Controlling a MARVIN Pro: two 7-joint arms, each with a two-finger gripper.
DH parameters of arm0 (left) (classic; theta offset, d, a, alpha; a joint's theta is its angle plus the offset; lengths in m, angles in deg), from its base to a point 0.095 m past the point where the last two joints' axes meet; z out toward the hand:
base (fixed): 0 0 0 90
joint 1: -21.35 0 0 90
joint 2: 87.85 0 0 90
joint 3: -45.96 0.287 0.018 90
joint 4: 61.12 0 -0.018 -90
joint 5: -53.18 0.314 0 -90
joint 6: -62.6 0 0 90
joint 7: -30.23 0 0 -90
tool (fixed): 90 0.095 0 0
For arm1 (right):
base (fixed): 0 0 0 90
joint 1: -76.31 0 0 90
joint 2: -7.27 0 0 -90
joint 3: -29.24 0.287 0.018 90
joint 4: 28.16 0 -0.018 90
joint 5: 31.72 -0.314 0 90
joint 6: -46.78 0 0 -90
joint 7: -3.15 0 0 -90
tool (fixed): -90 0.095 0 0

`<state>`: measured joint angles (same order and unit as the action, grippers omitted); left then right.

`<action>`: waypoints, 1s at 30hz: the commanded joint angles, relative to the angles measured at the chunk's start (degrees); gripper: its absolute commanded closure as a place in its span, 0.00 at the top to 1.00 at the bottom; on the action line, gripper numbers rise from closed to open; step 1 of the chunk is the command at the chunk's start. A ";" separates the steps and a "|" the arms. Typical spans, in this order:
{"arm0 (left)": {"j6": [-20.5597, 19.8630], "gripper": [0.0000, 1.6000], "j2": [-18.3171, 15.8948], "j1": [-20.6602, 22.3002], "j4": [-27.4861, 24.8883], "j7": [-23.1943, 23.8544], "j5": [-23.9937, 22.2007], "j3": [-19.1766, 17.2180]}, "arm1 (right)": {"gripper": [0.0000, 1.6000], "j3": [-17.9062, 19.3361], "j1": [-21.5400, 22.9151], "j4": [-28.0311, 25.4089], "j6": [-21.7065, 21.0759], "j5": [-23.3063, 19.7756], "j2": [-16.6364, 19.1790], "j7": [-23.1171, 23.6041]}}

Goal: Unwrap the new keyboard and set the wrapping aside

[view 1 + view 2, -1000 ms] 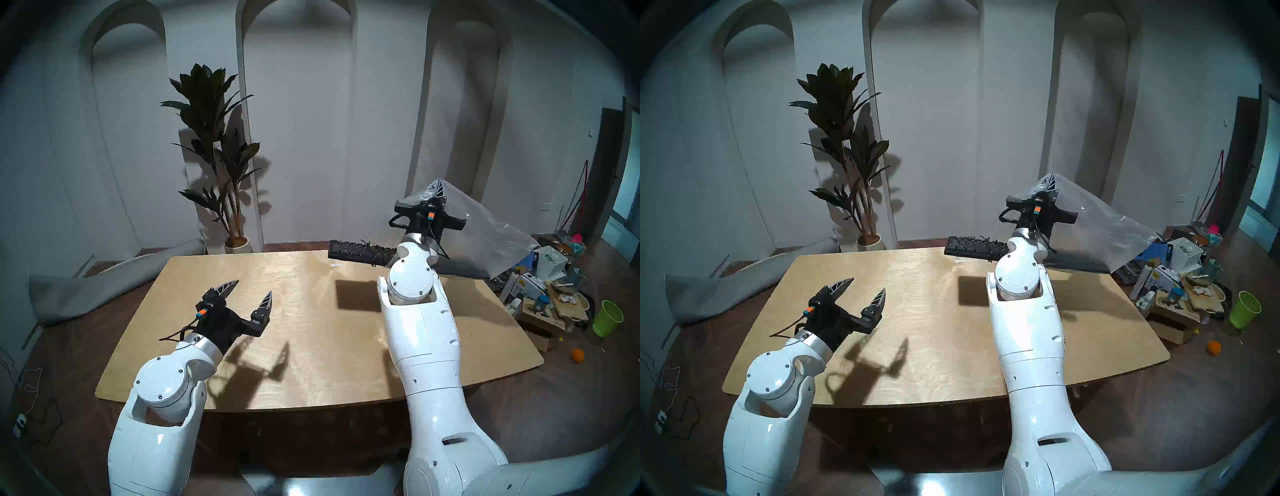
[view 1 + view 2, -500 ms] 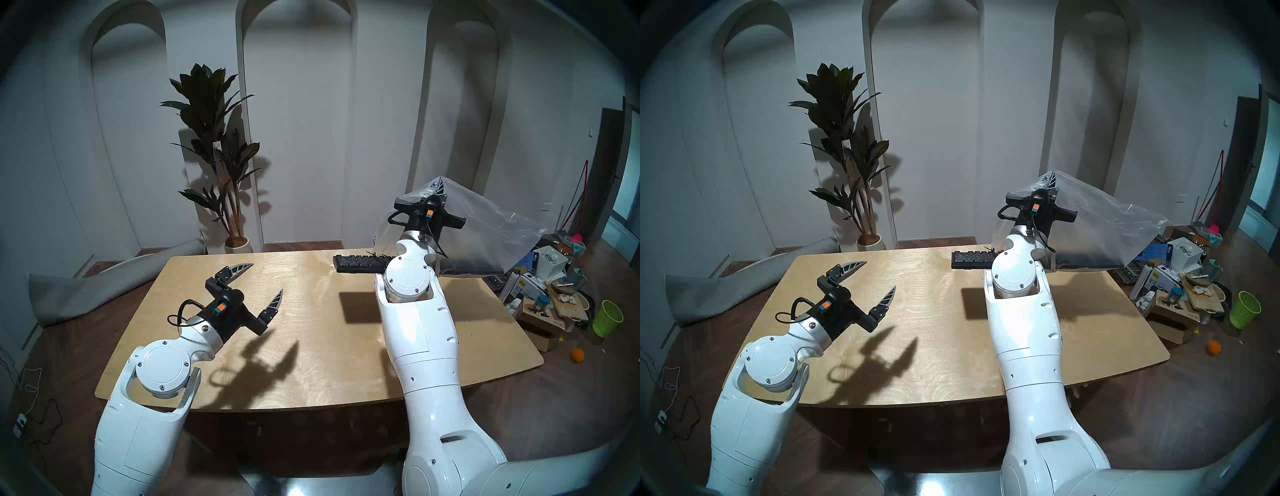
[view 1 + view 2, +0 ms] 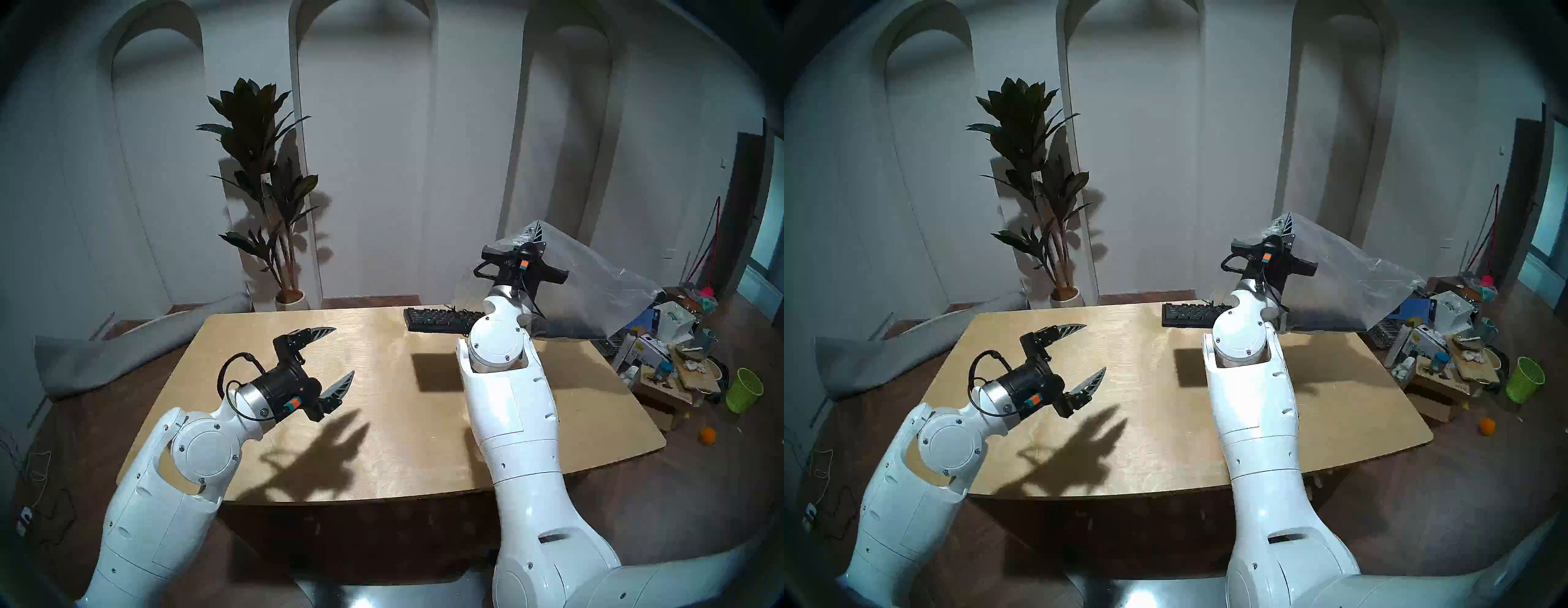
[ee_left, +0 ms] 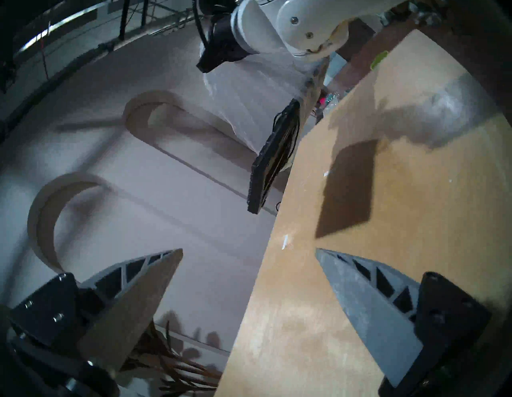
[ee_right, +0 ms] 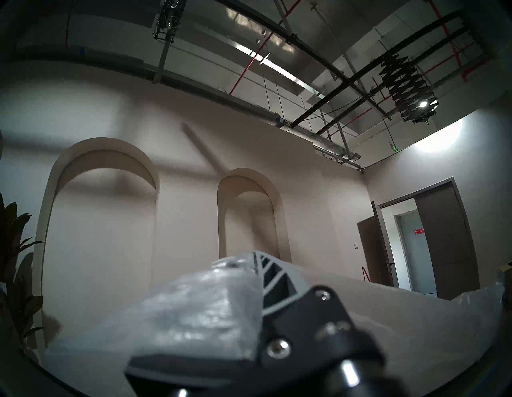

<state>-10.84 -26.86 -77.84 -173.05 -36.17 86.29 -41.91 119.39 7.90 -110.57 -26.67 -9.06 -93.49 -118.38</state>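
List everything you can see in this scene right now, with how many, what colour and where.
keyboard: 1, black, held above the table's far right edge, its right end inside the bag
plastic bag: 1, clear whitish, hanging from the raised right gripper
table: 1, light wood, centre
potted plant: 1, dark green in a white pot, against the back wall
grey roll: 1, on the floor left of the table
clutter pile: boxes and oddments, mixed colours, floor on the right
basket: 1, lime green, floor far right
orange ball-like thing: 1, floor far right
left gripper: 1, black, open, empty, over the table's left half
right gripper: 1, black, shut on the bag's top
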 commanded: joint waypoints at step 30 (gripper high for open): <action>1.81 1.00 2.10 21.89 9.10 -10.14 15.50 -1.87 | 0.00 -0.65 1.62 0.58 0.40 0.20 0.03 -2.19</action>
<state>-7.68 -25.84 -62.01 -162.48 -43.51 101.17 -41.24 119.06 7.89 -108.65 -26.67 -9.07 -93.49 -120.63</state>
